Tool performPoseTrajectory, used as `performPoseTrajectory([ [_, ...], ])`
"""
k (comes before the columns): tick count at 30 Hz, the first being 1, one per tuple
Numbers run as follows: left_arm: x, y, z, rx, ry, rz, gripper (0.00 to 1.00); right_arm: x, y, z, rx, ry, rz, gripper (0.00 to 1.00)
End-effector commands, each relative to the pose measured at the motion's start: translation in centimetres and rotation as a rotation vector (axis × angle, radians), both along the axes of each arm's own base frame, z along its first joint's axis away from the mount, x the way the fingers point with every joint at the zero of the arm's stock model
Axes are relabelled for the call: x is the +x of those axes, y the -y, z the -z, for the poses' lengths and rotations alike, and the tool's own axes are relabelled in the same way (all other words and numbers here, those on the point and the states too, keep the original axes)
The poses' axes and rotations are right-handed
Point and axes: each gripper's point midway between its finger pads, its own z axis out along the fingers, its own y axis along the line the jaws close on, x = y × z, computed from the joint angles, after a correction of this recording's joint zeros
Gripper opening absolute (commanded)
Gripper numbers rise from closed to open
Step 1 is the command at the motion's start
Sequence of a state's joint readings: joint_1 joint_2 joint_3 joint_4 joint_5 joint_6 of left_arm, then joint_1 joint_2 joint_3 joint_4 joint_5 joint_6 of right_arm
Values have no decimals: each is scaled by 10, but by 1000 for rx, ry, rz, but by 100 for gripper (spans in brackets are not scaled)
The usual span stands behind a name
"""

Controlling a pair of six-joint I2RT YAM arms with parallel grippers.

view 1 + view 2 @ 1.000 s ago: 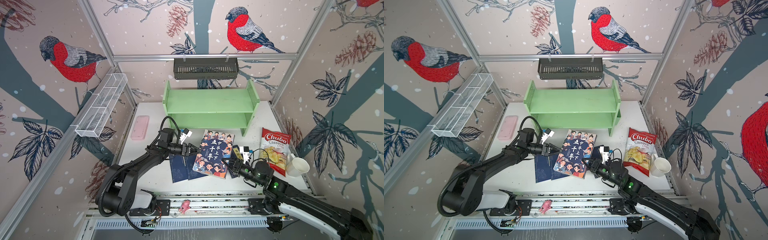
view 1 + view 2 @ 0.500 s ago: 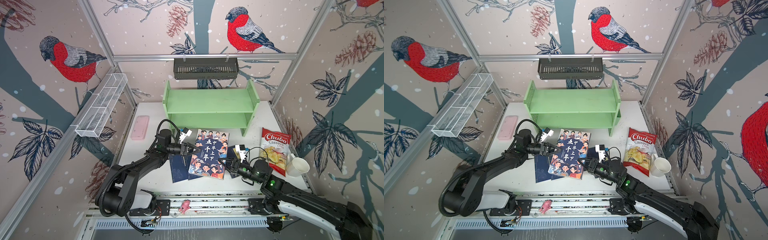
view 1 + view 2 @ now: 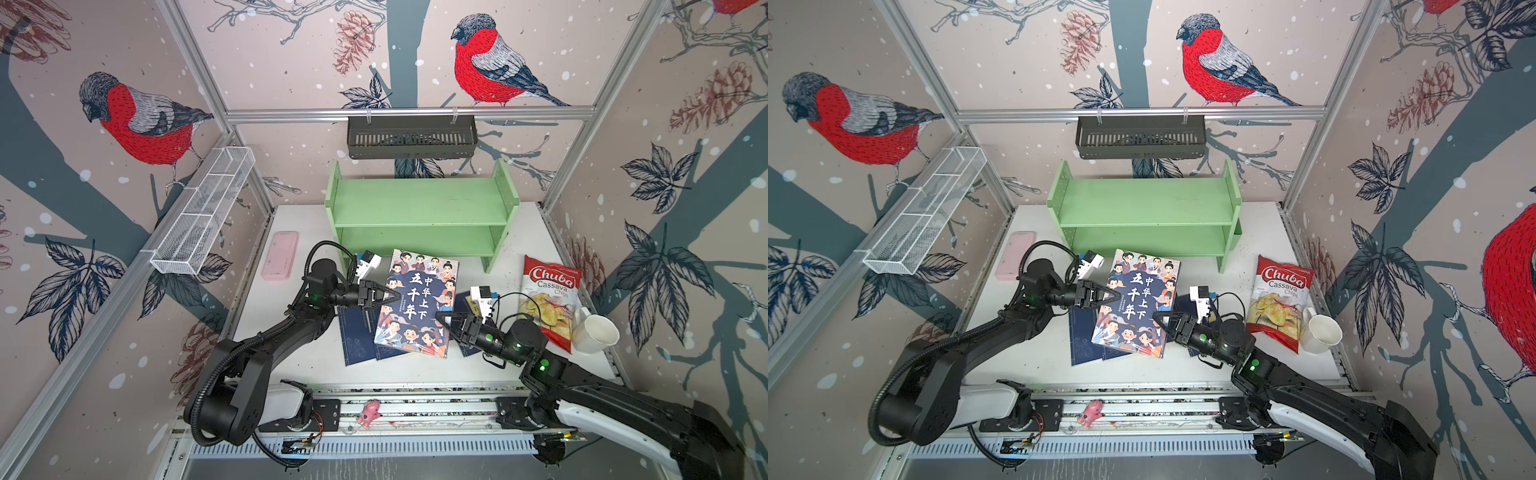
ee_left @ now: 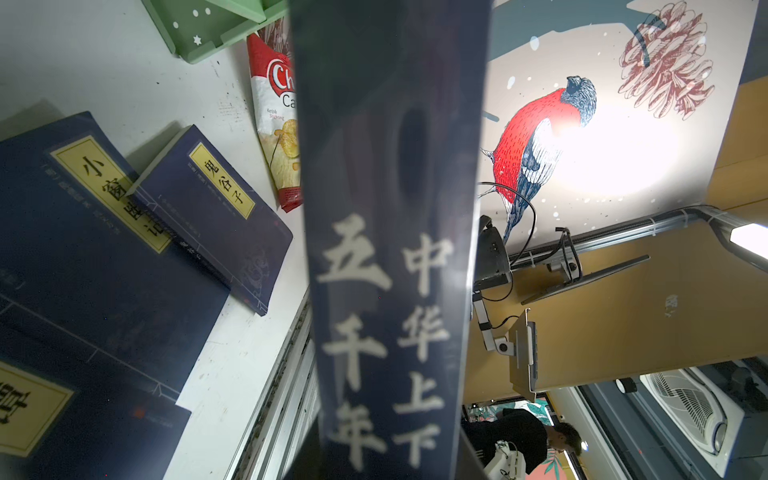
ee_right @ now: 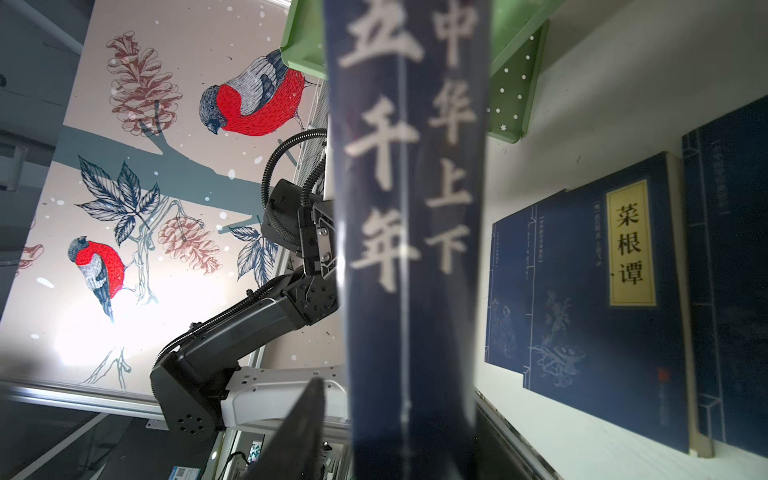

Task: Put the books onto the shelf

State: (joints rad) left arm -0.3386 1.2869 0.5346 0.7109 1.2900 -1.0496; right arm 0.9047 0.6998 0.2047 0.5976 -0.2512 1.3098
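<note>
My left claw (image 3: 391, 296) is clenched on the left edge of the cartoon book (image 3: 419, 307). The book is tilted above the navy books (image 3: 356, 338) on the counter (image 3: 307, 365), just nearer than the green shelf (image 3: 419, 208). My right claw (image 3: 448, 323) is released, jaws spread around the book's right edge.

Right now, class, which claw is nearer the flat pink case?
Left. The left claw is at the edge of the colourful cartoon book facing the flat pink case; the right claw is at its opposite, farther edge.
</note>
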Motion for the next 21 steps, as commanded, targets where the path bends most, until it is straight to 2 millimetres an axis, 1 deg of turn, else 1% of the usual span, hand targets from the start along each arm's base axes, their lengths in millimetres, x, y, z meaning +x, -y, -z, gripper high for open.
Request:
performPoseTrajectory([
  [1, -8, -1, -27, -42, 112, 42, 0, 5, 7, -27, 76, 73, 50, 83],
  [4, -6, -1, -35, -32, 121, 18, 0, 7, 17, -26, 84, 78, 99, 97],
  [5, -6, -2, -40, -33, 136, 8, 0, 8, 22, -25, 91, 75, 121, 100],
  [8, -4, -3, -49, -19, 159, -25, 0, 10, 34, -21, 102, 62, 179, 100],
  [12, 4, -5, -55, 28, 165, -97, 0, 8, 42, -8, 105, 17, 222, 100],
  [16, 12, -8, -62, 38, 132, -171, 0, 5, 40, 2, 98, -23, 227, 100],
  [21, 18, -12, -81, -5, 103, -217, 0, 1, 37, 5, 95, -44, 239, 100],
])
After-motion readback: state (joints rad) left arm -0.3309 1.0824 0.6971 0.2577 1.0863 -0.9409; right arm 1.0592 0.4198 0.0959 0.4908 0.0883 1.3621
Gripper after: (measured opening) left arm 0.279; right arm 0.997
